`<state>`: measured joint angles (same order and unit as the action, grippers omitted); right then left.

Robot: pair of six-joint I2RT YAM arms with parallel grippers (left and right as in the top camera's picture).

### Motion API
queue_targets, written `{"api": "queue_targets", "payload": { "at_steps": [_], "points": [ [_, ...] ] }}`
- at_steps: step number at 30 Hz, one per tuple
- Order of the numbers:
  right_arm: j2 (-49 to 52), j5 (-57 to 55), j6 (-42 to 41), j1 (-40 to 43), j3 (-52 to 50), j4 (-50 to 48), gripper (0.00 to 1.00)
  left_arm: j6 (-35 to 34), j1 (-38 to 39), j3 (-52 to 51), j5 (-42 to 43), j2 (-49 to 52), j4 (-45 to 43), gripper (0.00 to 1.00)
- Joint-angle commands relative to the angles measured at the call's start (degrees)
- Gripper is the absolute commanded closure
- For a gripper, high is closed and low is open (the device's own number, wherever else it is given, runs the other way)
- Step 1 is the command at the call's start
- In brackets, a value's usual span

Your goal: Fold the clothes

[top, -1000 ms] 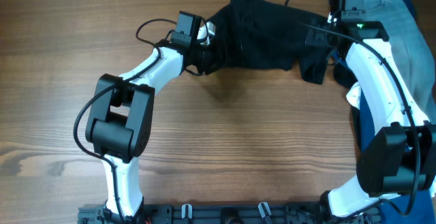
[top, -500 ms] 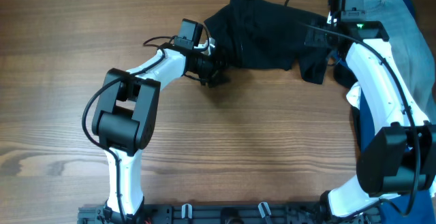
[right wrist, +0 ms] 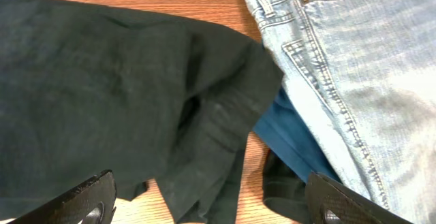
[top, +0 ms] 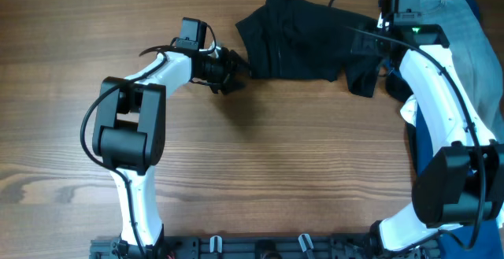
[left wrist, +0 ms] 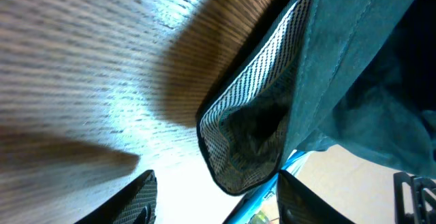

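The left gripper (left wrist: 218,200) stands with its two dark fingers about half open and nothing between them. In the left wrist view a folded corner of the large plain black fabric garment (top: 299,42) lies just ahead of the open gap. That corner shows a fine mesh-like weave on its inner face and is not held. From overhead, this gripper sits low over the brown wood-grain table (top: 276,157), just beside the garment's left edge. Whether the fingertips touch the cloth cannot be told. The white and black left arm bends back from there toward the near edge of the table.

The right gripper (right wrist: 214,205) is wide open and holds nothing. Its two fingertips show only at the lower corners of the right wrist view, with cloth spread below them. Under it lies the right part of the black garment, creased and bunched, one dark flap hanging down toward the near side. Touching that flap on its right is a dark blue piece of fabric (right wrist: 293,132). The piece is partly covered by the light-blue denim jeans (right wrist: 354,67), whose waistband, rivet button and pocket seam are in view.

From overhead, the black garment lies crumpled at the far middle of the table, between the two grippers. The jeans and the blue cloth lie along the far right edge, partly beneath the right arm.
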<state>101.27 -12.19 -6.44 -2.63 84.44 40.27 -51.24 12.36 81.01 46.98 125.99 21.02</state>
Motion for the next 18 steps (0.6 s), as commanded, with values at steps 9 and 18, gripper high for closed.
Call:
{"api": "queue_targets", "payload": {
  "at_steps": [9, 18],
  "points": [
    [-0.6, 0.9, 0.5, -5.3, 0.2, 0.1, 0.1, -0.2, 3.3, 2.4, 7.2, 8.3, -8.9, 0.65],
    [-1.1, 0.9, 1.4, -5.4, 0.2, 0.1, 0.39, 0.0, 3.3, 3.5, 6.8, 8.3, -9.8, 0.96]
  ]
}}
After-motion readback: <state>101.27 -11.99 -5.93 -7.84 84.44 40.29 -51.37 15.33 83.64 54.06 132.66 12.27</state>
